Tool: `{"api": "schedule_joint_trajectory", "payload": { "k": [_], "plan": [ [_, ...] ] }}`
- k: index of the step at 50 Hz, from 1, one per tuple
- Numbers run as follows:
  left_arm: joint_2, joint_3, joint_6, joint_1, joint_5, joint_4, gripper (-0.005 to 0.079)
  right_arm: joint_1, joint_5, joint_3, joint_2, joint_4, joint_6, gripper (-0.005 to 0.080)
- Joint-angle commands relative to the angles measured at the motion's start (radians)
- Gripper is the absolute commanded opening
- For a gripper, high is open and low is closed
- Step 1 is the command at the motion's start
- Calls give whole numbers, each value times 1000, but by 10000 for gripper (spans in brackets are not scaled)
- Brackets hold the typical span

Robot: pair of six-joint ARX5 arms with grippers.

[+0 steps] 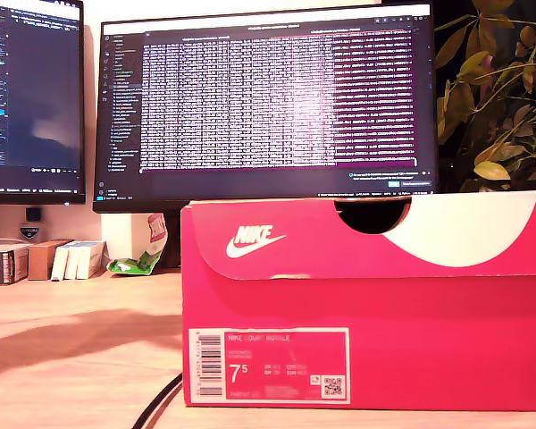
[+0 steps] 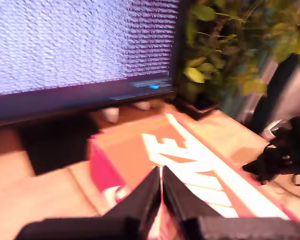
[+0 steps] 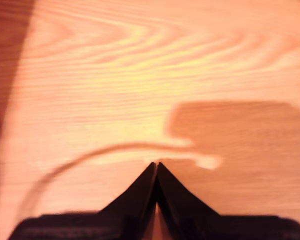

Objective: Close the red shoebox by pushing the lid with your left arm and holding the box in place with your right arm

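The red shoebox with a white swoosh stands on the wooden table and fills the exterior view's right half. Its lid lies down over the box, front flap hanging over the front wall. No arm or gripper shows in the exterior view. In the first wrist view my first gripper is shut with nothing in it and hovers over the lid's top, which carries a large white swoosh. My second gripper is shut and holds nothing, above bare wooden table; the box is out of that view.
Two lit monitors stand behind the box, and a leafy plant is at the exterior view's back right. Small boxes sit at its left edge. A dark cable runs under the box. My second gripper hovers beside the box.
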Motion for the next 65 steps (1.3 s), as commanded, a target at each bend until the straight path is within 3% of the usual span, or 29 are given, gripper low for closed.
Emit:
{"api": "schedule_joint_trajectory", "payload": {
  "k": [1,10,28,44,52,65],
  "plan": [
    [-18,11,30,10,-15,-19,-19,23,-72,10,-56,6,25,-12],
    [-55,11,30,11,-16,-70,-19,99,-192,29,-148,17,129,-12],
    [-53,11,30,11,-13,-119,-19,204,-366,108,-199,0,180,-13],
    [-53,11,30,11,-13,-124,-19,259,-364,108,-188,-117,122,-13],
    [-53,11,30,11,-13,-143,-19,259,-306,107,-187,-205,42,-13],
    [-66,11,42,11,-15,-169,-19,259,-292,108,-230,-42,62,-13]
  ]
}}
